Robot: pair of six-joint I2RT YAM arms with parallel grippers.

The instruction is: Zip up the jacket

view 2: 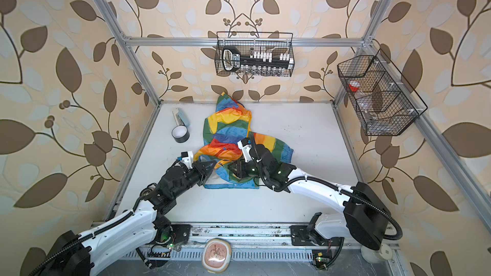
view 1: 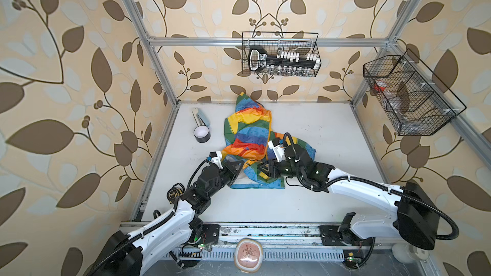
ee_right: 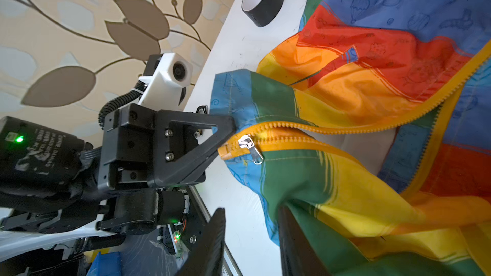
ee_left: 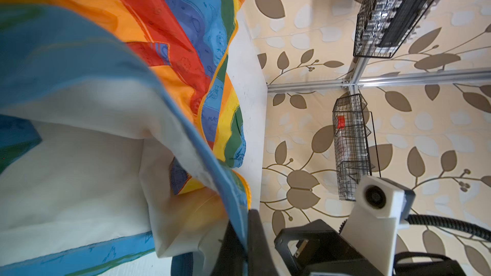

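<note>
The jacket [view 1: 247, 131] [view 2: 225, 128], in rainbow blocks with white lining, lies crumpled mid-table, its orange zipper [ee_right: 345, 126] parted. The silver slider [ee_right: 248, 146] sits at the zipper's lower end. My left gripper [view 1: 243, 167] [view 2: 214, 164] [ee_left: 245, 234] is shut on the blue hem beside that end, its tip [ee_right: 231, 128] touching the cloth by the slider. Just to the right, my right gripper [view 1: 261, 169] [view 2: 231, 168] [ee_right: 251, 211] stands open. Green cloth lies behind one of its fingers [ee_right: 292, 234], and bare table shows between the jaws.
A black tape roll [view 1: 202, 135] [ee_right: 263, 3] and a small blue-white object [view 1: 200, 116] sit left of the jacket. A tape measure [view 1: 176, 195] lies by the left arm. Wire baskets hang on the back wall [view 1: 280, 54] and right frame [view 1: 409, 94].
</note>
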